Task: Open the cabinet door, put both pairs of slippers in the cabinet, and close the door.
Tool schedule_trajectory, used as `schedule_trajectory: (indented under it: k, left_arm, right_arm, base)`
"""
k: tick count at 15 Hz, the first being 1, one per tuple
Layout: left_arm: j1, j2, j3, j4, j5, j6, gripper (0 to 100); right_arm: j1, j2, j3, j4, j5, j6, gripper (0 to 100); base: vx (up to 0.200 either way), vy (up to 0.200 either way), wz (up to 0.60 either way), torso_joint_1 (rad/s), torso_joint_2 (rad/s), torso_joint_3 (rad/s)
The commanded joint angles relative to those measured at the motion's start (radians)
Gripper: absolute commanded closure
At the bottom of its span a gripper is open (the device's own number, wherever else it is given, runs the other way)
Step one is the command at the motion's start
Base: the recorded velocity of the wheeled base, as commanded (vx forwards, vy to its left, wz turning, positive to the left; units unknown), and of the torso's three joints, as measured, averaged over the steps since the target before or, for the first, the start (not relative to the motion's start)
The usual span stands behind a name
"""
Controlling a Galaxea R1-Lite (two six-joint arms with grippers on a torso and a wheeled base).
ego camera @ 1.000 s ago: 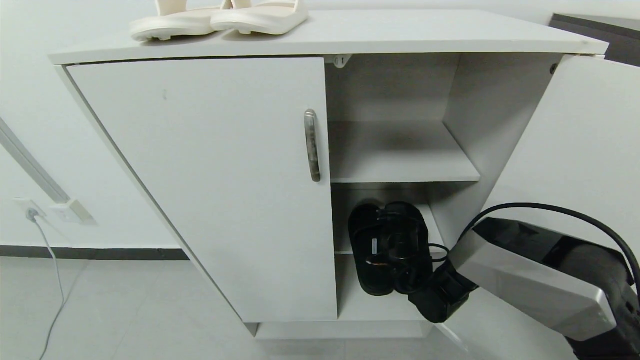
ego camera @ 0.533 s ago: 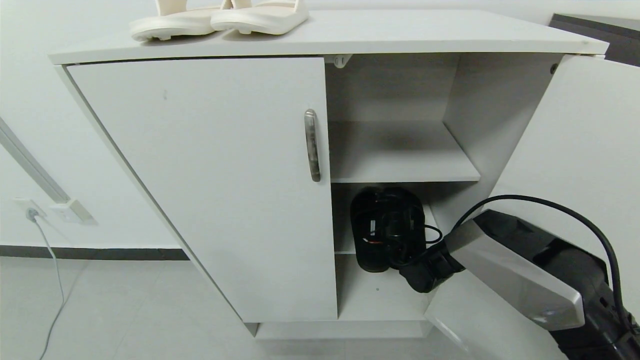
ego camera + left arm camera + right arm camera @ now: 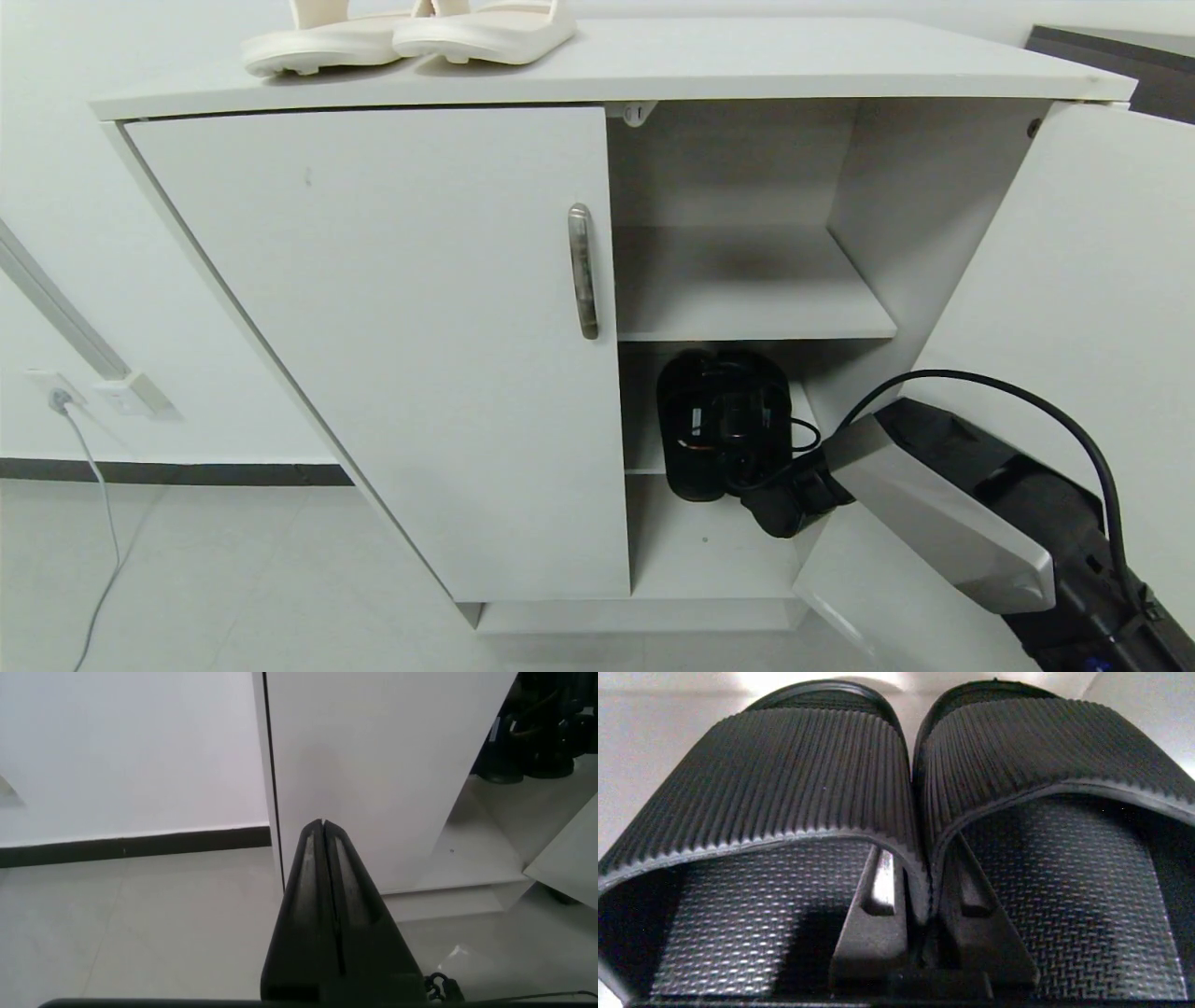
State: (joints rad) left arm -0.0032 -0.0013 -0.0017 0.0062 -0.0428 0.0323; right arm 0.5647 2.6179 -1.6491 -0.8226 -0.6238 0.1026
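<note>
A pair of black slippers (image 3: 719, 425) sits toe-first in the lower compartment of the white cabinet (image 3: 373, 355), under the middle shelf (image 3: 747, 299). My right gripper (image 3: 758, 481) is shut on them from the front. In the right wrist view its fingers (image 3: 878, 891) pinch the two inner strap edges of the black slippers (image 3: 813, 793) together. A cream pair of slippers (image 3: 411, 37) lies on the cabinet top at the left. The right door (image 3: 1074, 280) stands open; the left door is closed. My left gripper (image 3: 322, 840) is shut and empty, low over the floor before the left door.
The left door's metal handle (image 3: 583, 271) is beside the opening. The open right door stands close to my right arm. A wall socket with a cable (image 3: 56, 399) is low on the left wall. Bare tiled floor (image 3: 140, 924) lies in front.
My right arm has pushed forward, carrying the black slippers from the front of the bottom board deeper into the lower compartment. The cream pair and the doors have not moved.
</note>
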Motion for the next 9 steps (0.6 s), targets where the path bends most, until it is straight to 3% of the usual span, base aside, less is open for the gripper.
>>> schedule_trajectory:
  k: [1, 2, 3, 9]
  left_arm:
    - [0.000, 0.001, -0.001, 0.000, 0.000, 0.000, 100]
    - [0.000, 0.001, 0.000, 0.000, 0.000, 0.000, 100]
    - [0.000, 0.001, 0.000, 0.000, 0.000, 0.000, 100]
    - [0.000, 0.001, 0.000, 0.000, 0.000, 0.000, 100]
  right_arm:
    - [0.000, 0.011, -0.001, -0.001, -0.001, 0.000, 100]
    - [0.000, 0.011, 0.000, -0.003, -0.001, 0.002, 100]
    - [0.000, 0.011, 0.000, -0.003, -0.001, 0.002, 0]
    - [0.024, -0.070, 0.158, -0.067, -0.008, 0.002, 0]
  base:
    - [0.000, 0.000, 0.00, 0.000, 0.00, 0.000]
    - [0.000, 0.000, 0.00, 0.000, 0.00, 0.000]
    - [0.000, 0.000, 0.00, 0.000, 0.00, 0.000]
    - [0.000, 0.000, 0.00, 0.000, 0.00, 0.000]
